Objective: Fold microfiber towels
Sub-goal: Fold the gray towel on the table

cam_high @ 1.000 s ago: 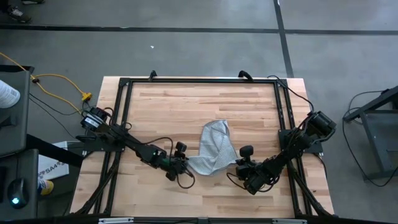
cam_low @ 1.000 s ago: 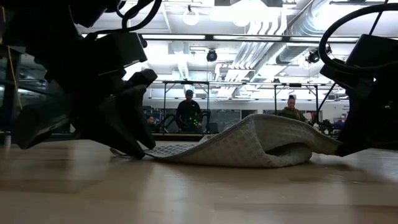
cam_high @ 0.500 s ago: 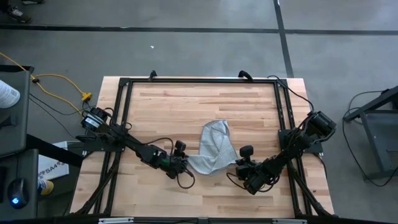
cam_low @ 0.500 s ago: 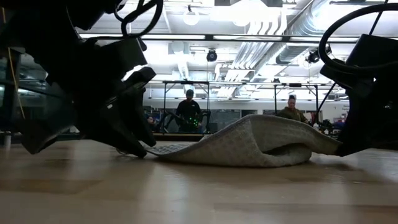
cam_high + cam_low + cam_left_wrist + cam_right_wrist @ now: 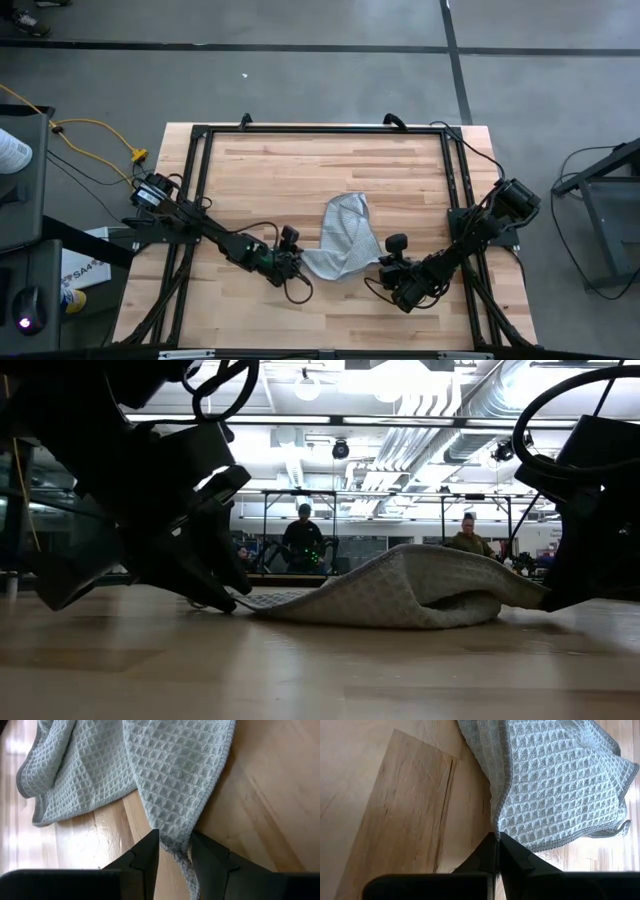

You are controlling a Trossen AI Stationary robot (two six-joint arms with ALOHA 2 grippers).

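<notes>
Microfiber towel (image 5: 343,240) lies rumpled and partly doubled over on the wooden bench (image 5: 280,170), toward the near edge, between the two arms. Its long axis runs from the far end, near bench centre, down to the near edge strip spanning both hands. Left hand (image 5: 174,851) sits at the near-left corner; fingers stand apart, straddling the hem, not yet clamped on it. Right hand (image 5: 497,849) is at the near-right corner, fingers pinched together on the towel's edge, cloth trailing away from it. Both hands are about equally close to their corners. Judgement: next move depends on the left closing on its corner before any lift.
</notes>
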